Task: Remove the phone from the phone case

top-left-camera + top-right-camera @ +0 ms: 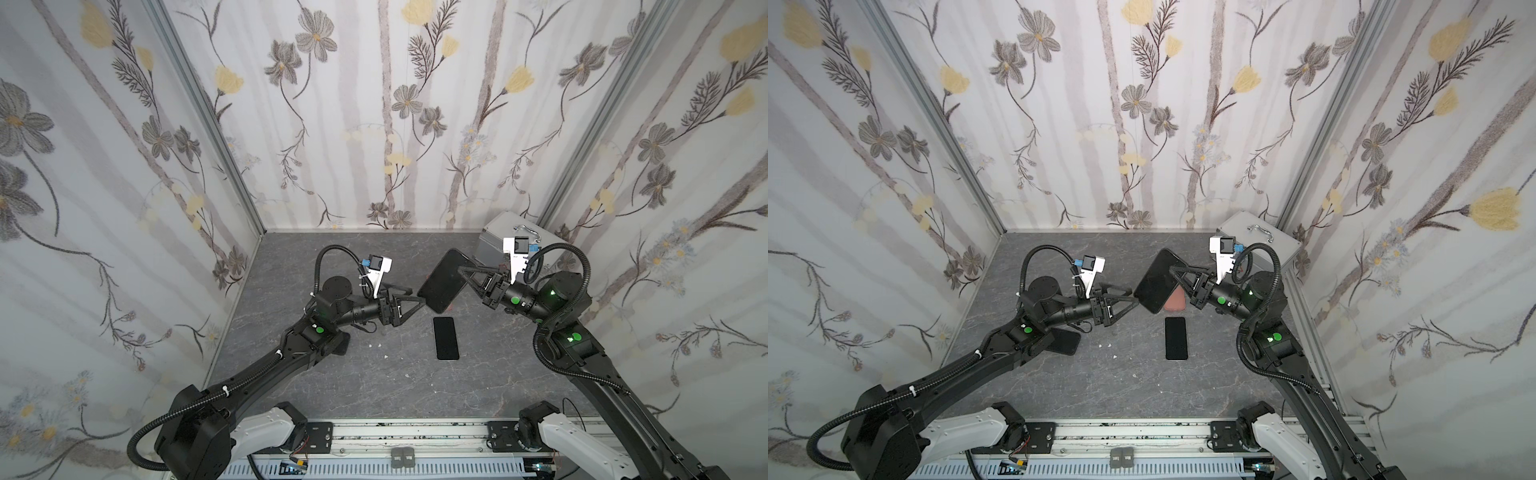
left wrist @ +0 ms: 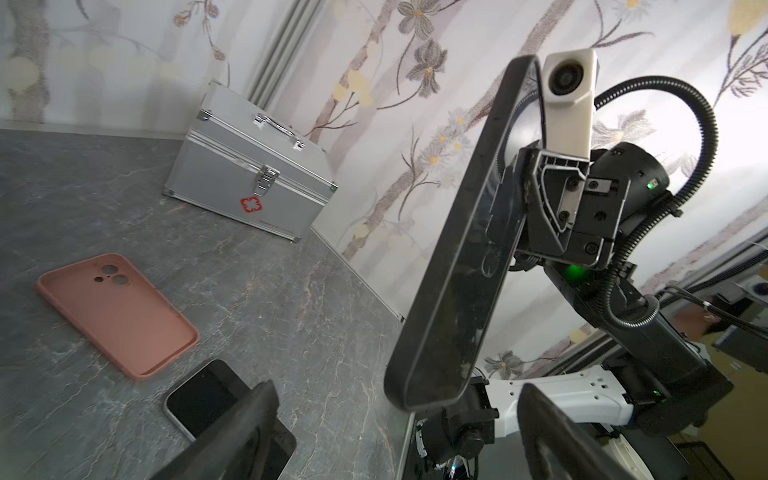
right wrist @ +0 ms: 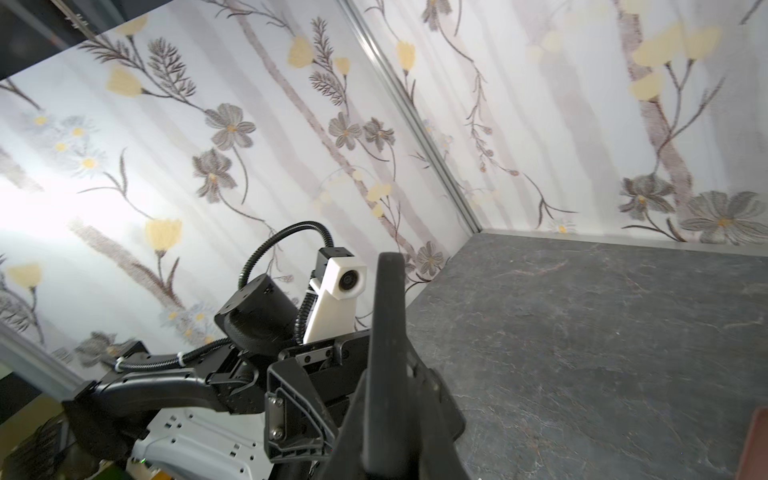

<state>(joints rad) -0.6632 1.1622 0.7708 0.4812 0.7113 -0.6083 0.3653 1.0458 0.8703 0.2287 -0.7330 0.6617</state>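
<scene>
Case (image 1: 440,286), black, pinched aloft in right gripper (image 1: 460,270), left gripper (image 1: 417,296) spread beside its lower corner, phone (image 1: 446,338) flat on table (image 1: 374,374) nearby: best lowered gently, clear of phone.

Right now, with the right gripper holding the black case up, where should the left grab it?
Probably its free lower end, from the left. The right gripper pinches the black case near its upper end, leaving the lower end pointing at the open left gripper. Close the jaws across its flat faces.
</scene>
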